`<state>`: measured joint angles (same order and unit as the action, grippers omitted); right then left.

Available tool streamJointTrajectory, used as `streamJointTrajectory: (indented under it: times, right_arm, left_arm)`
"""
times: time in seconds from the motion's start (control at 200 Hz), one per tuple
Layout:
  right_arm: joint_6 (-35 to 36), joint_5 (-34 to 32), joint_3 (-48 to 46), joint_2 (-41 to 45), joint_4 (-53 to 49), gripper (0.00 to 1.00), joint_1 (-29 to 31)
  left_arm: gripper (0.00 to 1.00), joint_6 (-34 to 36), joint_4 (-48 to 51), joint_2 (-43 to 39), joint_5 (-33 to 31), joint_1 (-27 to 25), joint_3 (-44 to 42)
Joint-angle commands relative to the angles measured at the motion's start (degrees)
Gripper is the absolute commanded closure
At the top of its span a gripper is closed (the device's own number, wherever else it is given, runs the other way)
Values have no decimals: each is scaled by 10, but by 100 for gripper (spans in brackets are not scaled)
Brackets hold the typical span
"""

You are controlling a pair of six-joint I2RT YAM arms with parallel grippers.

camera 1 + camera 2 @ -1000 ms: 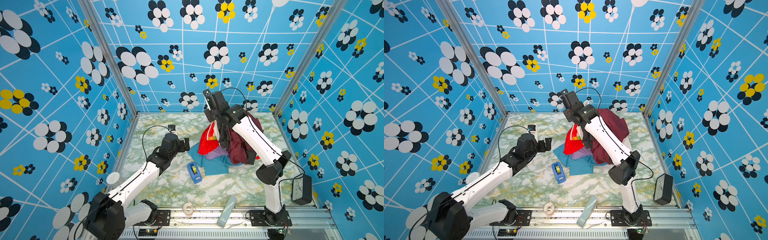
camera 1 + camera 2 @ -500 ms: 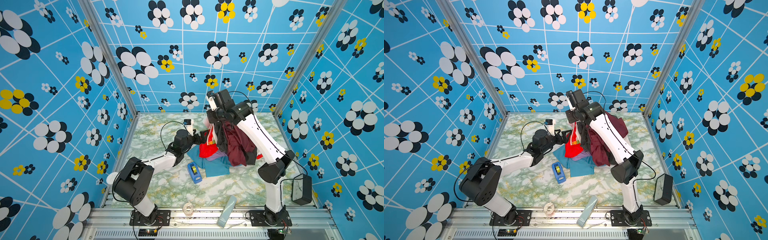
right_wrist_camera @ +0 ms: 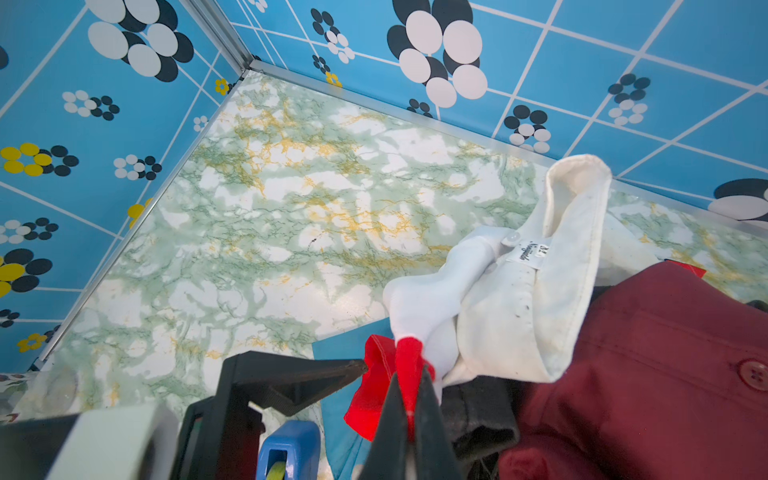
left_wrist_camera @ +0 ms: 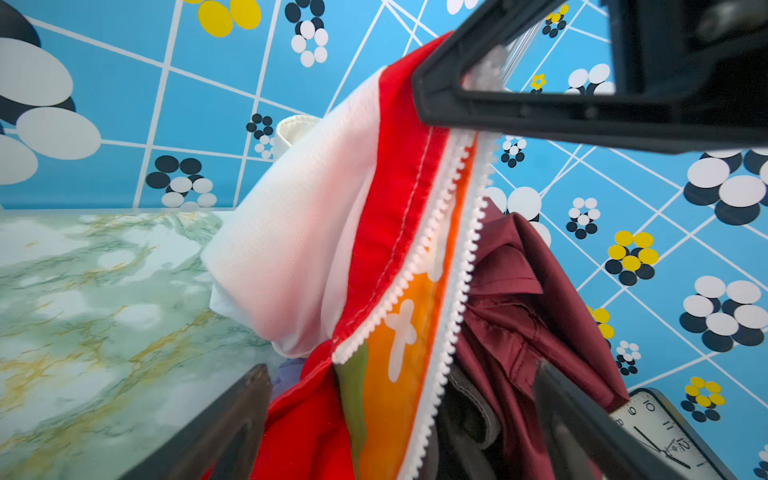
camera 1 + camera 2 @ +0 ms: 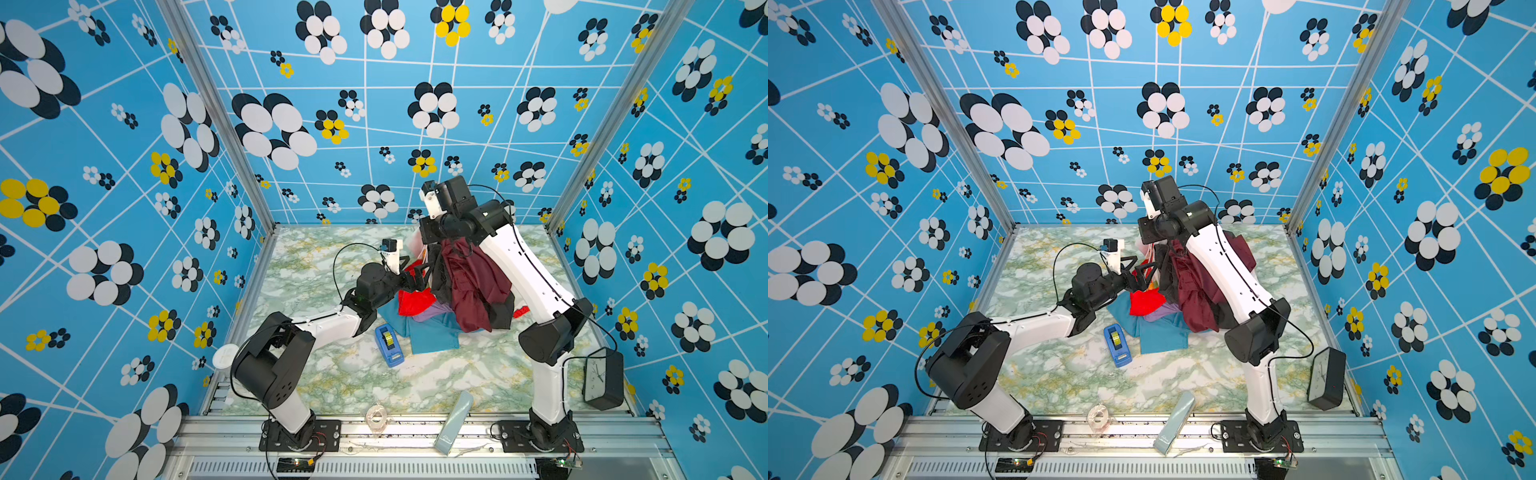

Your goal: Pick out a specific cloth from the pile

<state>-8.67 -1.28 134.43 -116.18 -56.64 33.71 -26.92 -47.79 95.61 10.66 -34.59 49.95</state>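
Marble table (image 5: 436, 378): pile (image 5: 478, 291), tape dispenser (image 5: 388, 345)

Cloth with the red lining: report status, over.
Right gripper shut on the cloth, partly lifted off the pile. Left gripper open, right at the hanging part. Maroon shirt hangs up alongside, in the way.

Blue flower-patterned walls (image 5: 374, 124) enclose a green-veined marble tabletop (image 5: 353, 374), evenly lit.

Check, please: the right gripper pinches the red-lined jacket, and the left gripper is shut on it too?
No. The left gripper is open; the left wrist view shows its jaws wide apart at the jacket. The right gripper does pinch it.
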Motion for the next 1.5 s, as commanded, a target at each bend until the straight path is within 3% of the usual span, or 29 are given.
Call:
streamJointTrajectory:
  times: [0.0, 0.135, 0.235, 0.3, 0.49, 0.705, 0.88, 1.005, 1.115, 1.244, 1.494]
  right_arm:
    - [-8, 25, -7, 42, 9, 100, 0]
    - [-11, 36, -22, 51, 15, 100, 0]
    - [-12, 33, -37, 60, 23, 100, 0]
    - [-11, 31, -44, 65, 24, 100, -1]
    - [-12, 30, -56, 72, 28, 100, -6]
    - [-17, 36, -61, 70, 31, 100, -11]
    - [-14, 38, -83, 77, 38, 45, -14]
    - [-18, 30, -130, 102, 59, 27, -18]
    - [-35, 26, -215, 146, 114, 21, -23]
    - [-67, 57, -332, 186, 207, 30, -27]
    - [-87, 88, -397, 156, 244, 32, -30]
  left_arm:
    - [1, 21, -21, 22, -35, -1, 19]
    - [3, 25, -55, 55, -48, -1, 39]
    - [31, 23, -82, 70, -47, -1, 46]
    - [41, 24, -95, 70, -52, -1, 42]
    - [45, 33, -96, 60, -50, 0, 33]
    - [100, 24, -117, 59, -54, 0, 24]
    - [100, 24, -122, 55, -53, -2, 28]
    - [100, 30, -124, 49, -57, -2, 35]
    - [100, 39, -119, 39, -56, -1, 43]
    - [100, 49, -101, 28, -47, -2, 59]
    - [100, 46, -104, 20, -47, -1, 62]
